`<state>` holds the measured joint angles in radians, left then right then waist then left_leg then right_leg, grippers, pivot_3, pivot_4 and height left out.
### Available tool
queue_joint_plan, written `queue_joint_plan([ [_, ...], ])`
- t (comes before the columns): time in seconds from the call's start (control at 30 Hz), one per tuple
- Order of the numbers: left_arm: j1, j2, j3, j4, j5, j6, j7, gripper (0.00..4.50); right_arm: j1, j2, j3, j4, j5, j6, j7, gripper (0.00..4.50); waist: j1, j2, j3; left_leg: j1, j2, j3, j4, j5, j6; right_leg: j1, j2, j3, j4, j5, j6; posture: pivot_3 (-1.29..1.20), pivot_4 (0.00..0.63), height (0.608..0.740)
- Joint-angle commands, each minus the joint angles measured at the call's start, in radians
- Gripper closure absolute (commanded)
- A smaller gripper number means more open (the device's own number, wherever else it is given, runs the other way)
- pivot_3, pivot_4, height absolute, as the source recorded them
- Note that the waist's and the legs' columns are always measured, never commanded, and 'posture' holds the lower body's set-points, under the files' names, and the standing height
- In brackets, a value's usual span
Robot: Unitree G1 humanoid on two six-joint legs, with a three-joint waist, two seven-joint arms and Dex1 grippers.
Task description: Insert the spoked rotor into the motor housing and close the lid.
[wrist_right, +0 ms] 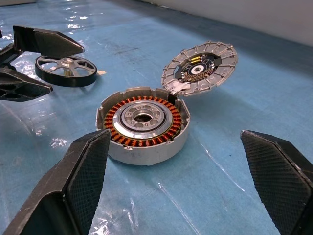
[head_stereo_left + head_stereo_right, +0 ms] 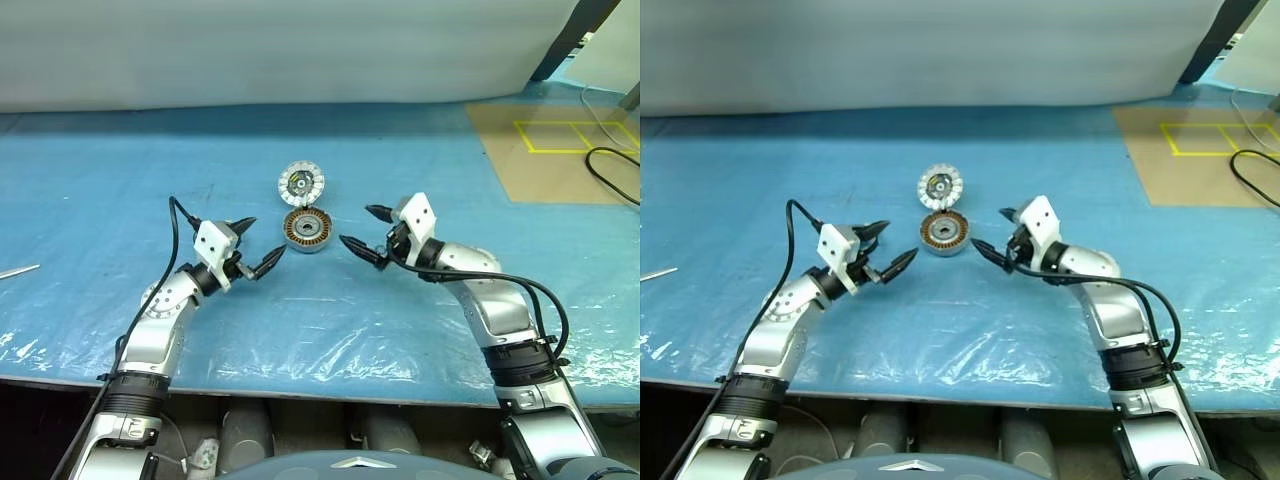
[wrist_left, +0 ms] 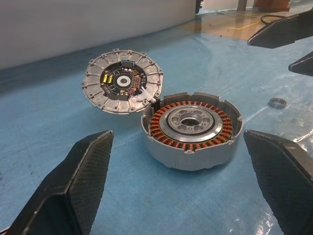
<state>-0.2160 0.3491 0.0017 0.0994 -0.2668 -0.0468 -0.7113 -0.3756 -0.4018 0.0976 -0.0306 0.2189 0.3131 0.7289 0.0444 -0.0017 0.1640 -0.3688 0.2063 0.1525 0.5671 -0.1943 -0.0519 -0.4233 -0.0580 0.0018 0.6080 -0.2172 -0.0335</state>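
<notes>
The left gripper and the right gripper sit nearest the head camera, both hovering just above the blue plastic sheet with their black fingers spread wide and nothing between them. They point inward at each other, and the motor housing stands on the sheet between the two sets of fingertips, a little beyond them, touched by neither.

In the left wrist view the housing lies straight ahead between that gripper's two fingers, its ring of copper windings and grey hub facing up. The lid is joined to the housing's far rim and stands tilted open (its segmented face with the dark centre turned toward the left gripper). A small metal ring lies on the sheet past the housing, near the right gripper's fingertips.

In the right wrist view the spoked rotor lies flat on the sheet beyond the housing, just beside the left gripper's fingertips and apart from the housing. A thin metal rod lies well off to the left gripper's outer side.
</notes>
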Motion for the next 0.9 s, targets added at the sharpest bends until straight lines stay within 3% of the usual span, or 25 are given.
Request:
queue_joint_plan([
  [0.03,-0.001,0.010,0.015,-0.048,-0.002,-0.011,0.007,0.00,-0.011,-0.005,0.003,-0.013,0.000,-0.021,0.013,0.02,0.000,0.000,0.000,0.000,0.000,0.000,0.000,0.000,0.000,0.000,0.000,0.000,0.000,0.000,0.000,0.00,0.150,0.740],
  [0.9,-0.010,0.015,0.014,-0.053,0.000,-0.004,0.008,0.00,-0.029,0.004,0.007,0.003,-0.005,-0.020,0.023,0.02,0.000,0.000,0.000,0.000,0.000,0.000,0.001,0.000,0.000,0.000,0.000,0.000,0.001,0.000,0.000,0.00,0.150,0.740],
])
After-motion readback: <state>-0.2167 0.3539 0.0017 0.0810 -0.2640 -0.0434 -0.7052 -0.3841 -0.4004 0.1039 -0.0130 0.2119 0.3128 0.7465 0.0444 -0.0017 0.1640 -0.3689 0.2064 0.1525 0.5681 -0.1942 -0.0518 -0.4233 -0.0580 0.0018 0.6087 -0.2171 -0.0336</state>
